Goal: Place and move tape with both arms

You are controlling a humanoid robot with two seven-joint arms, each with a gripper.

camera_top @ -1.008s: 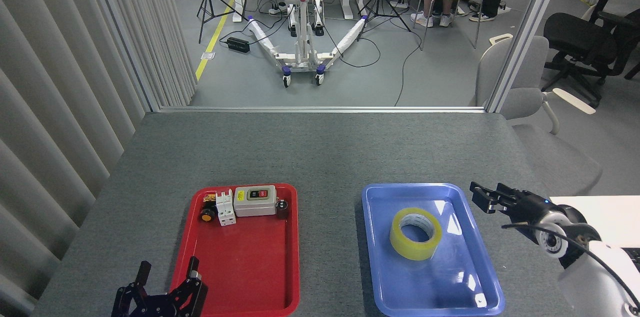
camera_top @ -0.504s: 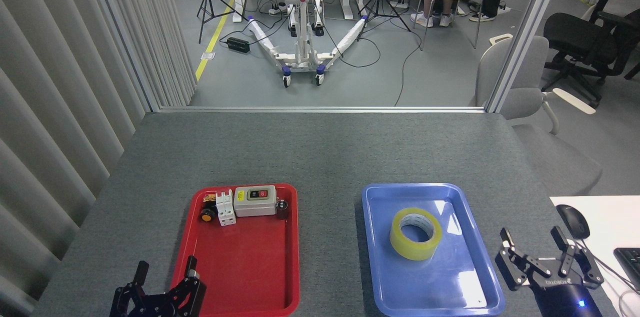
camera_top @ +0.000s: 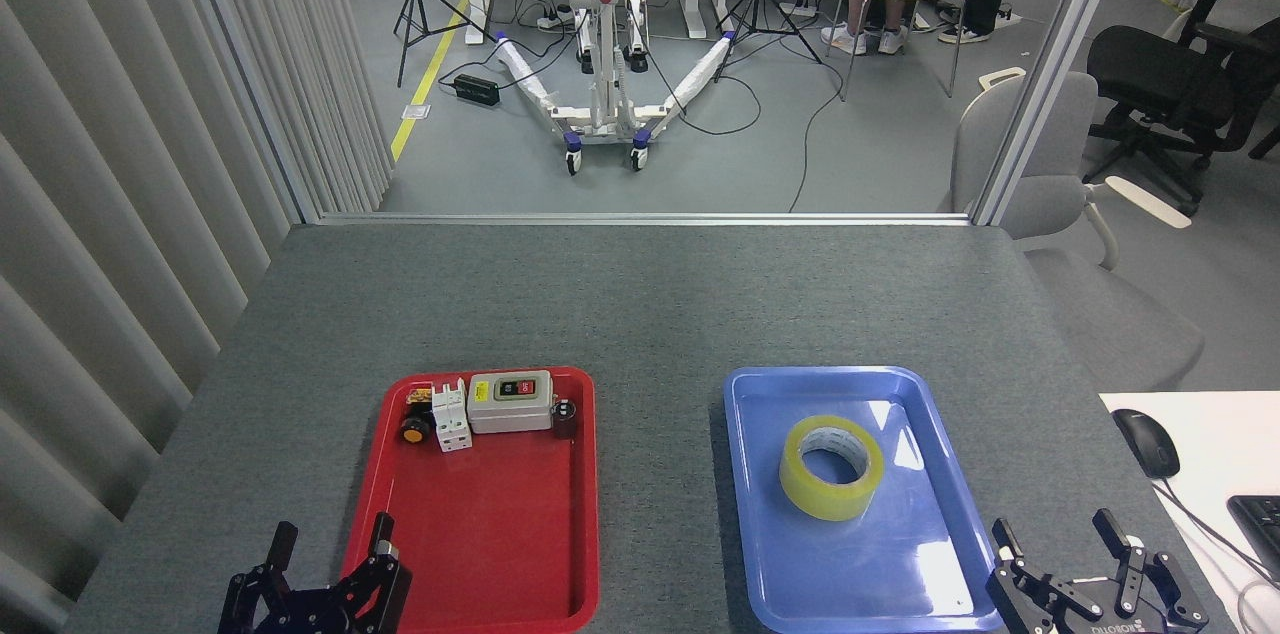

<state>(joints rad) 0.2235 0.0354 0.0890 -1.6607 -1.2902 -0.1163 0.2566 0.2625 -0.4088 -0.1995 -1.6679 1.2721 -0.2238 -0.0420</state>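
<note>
Over the last second the right end effector (camera_top: pixel 1065 554) has pulled back from 3 o'clock of the blue tray (camera_top: pixel 752 474) to 4 o'clock, fingers spread and empty like the left end effector (camera_top: pixel 330 559), leaving the tape (camera_top: pixel 831 481) flat mid-tray, seemingly just placed.
</note>
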